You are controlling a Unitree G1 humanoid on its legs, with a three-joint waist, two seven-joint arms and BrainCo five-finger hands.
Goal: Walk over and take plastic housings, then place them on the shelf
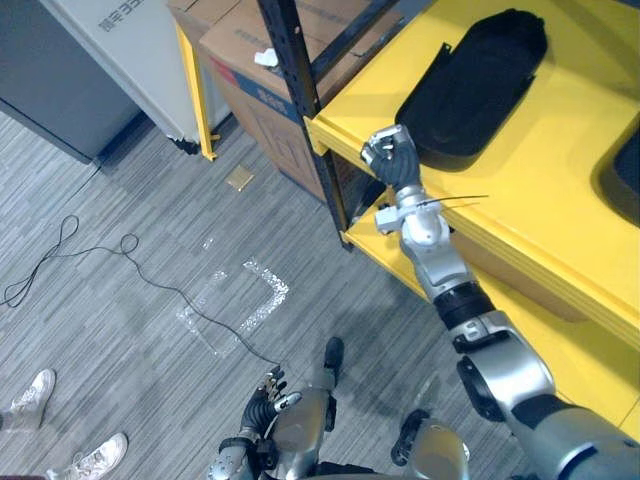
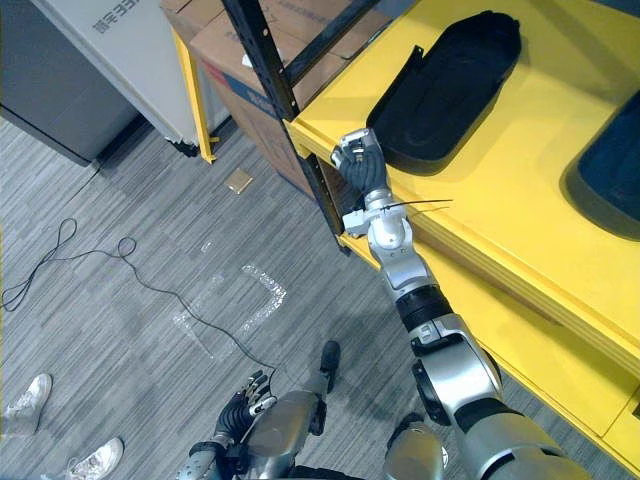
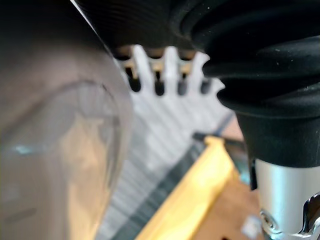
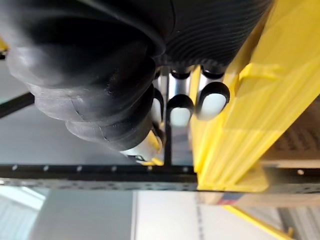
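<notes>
Black plastic housing (image 2: 445,85) lies on yellow shelf (image 2: 520,230) just past the right hand (image 2: 357,160), which is pushing it; its fingers curled, empty. Second housing (image 2: 612,185) further off. Left hand (image 1: 262,402) low, fingers relaxed, empty. Placing still under way; retreat left.

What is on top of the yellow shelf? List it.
Two things lie on the yellow shelf: a whole black housing, close by the right hand at the shelf's front edge, and a second dark housing, cut off at the view's edge. Anything beneath them is covered.
</notes>
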